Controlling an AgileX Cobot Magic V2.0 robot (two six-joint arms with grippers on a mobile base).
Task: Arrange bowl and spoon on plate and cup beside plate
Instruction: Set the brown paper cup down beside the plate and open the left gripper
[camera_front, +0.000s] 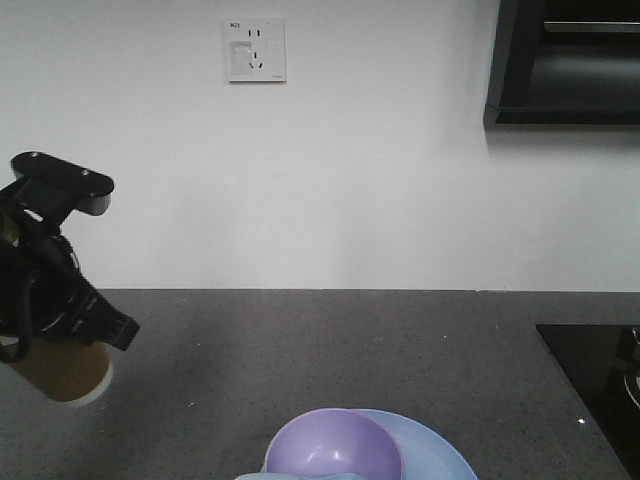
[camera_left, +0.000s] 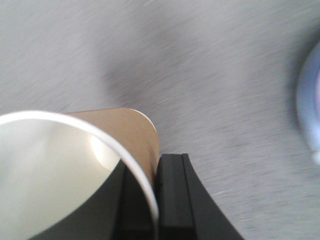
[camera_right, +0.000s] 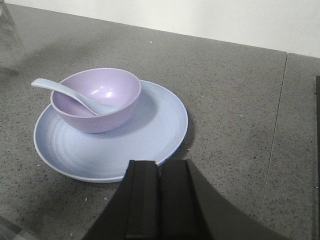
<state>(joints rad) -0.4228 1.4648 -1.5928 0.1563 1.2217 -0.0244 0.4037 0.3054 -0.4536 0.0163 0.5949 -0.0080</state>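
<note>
In the front view, the left pincer (camera_front: 62, 335) hangs at the left edge above the dark grey worktop (camera_front: 330, 350), clamped on the cup (camera_front: 62, 372), which tilts beneath it with its pale-edged base turned down. Well to that pincer's right, at the lower edge, the bowl (camera_front: 335, 447) sits on the left part of the plate (camera_front: 440, 452). A wall socket (camera_front: 254, 49) is on the white wall behind, and a black hob (camera_front: 600, 375) lies at the far right of the worktop.

In the left wrist view, the cup (camera_left: 120, 132) fills the lower left, its rim wall pinched between the two black fingers (camera_left: 172, 200), one inside and one outside. The worktop beyond is blurred. Far to the pincer's right, a pale blue edge of the plate (camera_left: 307, 107) shows.

In the right wrist view, the right pincer (camera_right: 160, 200) has its fingers pressed together, holding nothing. Just ahead of it lies the plate (camera_right: 150, 135), flat on the worktop. The bowl (camera_right: 95, 102) stands upright on the plate's left part, ahead and to the left of the pincer. The spoon (camera_right: 70, 95) rests in the bowl, scoop down inside, handle leaning over the left rim.
</note>
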